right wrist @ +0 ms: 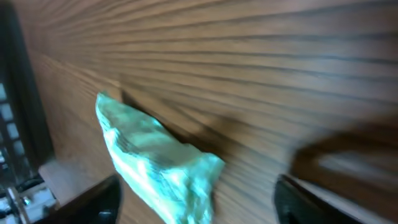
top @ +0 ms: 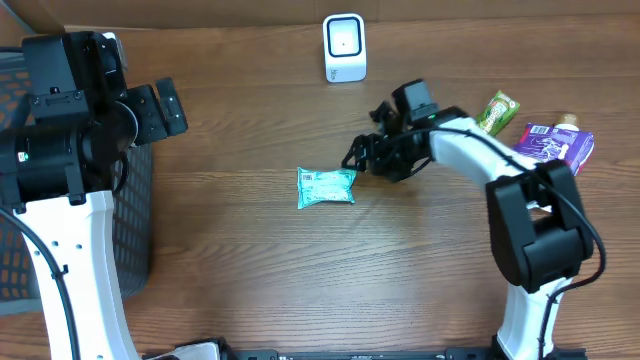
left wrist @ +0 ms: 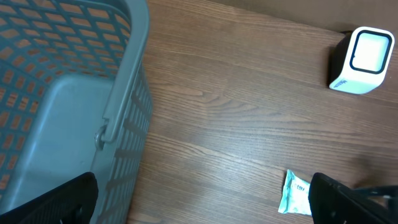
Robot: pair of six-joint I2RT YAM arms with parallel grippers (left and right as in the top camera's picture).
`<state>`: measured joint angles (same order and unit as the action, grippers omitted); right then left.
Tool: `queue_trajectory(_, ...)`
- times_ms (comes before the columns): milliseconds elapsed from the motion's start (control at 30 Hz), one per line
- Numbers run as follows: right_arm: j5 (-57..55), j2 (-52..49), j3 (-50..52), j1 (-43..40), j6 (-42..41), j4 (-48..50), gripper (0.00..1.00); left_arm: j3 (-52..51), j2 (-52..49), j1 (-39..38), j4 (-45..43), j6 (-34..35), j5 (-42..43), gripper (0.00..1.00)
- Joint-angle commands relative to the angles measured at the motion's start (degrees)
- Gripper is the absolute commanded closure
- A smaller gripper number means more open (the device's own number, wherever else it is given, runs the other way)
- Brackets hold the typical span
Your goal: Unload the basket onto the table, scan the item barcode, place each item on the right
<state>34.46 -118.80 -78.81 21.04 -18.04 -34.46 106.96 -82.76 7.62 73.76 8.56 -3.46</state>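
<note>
At the left edge of the worktop [top: 250, 280] we see a grey mesh basket [top: 135, 230], and the left wrist view looks down into it past its rim. The left gripper [top: 165, 110] hangs above the basket's inner side, near the far left corner. Its jaws are spread wide, with one dark finger in each bottom corner of its own camera view and nothing between them. Moving right, the teal packet [top: 326, 187] lies flat near the middle of the worktop; it is small, crinkled and has a printed label on its upper face. We can tell from the overhead view that this label carries the barcode. The white scanner [top: 344, 47] stands upright at the far edge, well apart from the packet, and in the left wrist view its window faces up. Just right of the packet, the right gripper [top: 365, 155] sits low over the wood with its tips near the packet's right end. Its jaws are apart, and in its wrist view the packet [right wrist: 155, 162] rests on the worktop between the fingers, nearer the left one and not pinched. Towards the right edge lie a green bar [top: 497, 111] and a purple packet [top: 556, 143], close together.
</note>
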Motion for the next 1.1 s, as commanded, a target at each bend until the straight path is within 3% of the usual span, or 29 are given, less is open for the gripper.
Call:
queue_trajectory(0,1.66,-1.03,2.36,2.29,-5.95,3.98,0.29,0.13,-0.09,0.2,-0.07,-1.09,0.33,0.0)
queue_trajectory(200,1.68,-1.03,6.38,3.67,-12.55,10.58,0.39,0.13,-0.09,0.2,-0.07,-1.09,0.31,0.0)
queue_trajectory(267,1.68,-1.03,8.07,3.72,-14.45,12.48,0.5,0.13,-0.09,0.2,-0.07,-1.09,0.31,0.0)
queue_trajectory(400,2.56,-1.01,8.7,3.39,-15.17,13.9,0.81,0.13,-0.09,0.2,-0.07,-1.09,0.31,0.0)
queue_trajectory(533,6.84,-0.66,8.55,2.84,-14.53,14.84,0.94,0.13,-0.09,0.2,-0.07,-1.09,0.31,0.0)
queue_trajectory(833,9.49,12.94,5.64,-0.22,-2.71,5.53,0.96,0.13,-0.09,0.2,-0.07,-1.09,0.31,0.0)
queue_trajectory(1067,17.31,24.39,4.61,-3.23,0.66,2.62,0.96,0.13,-0.09,0.2,-0.07,-1.09,0.31,0.01)
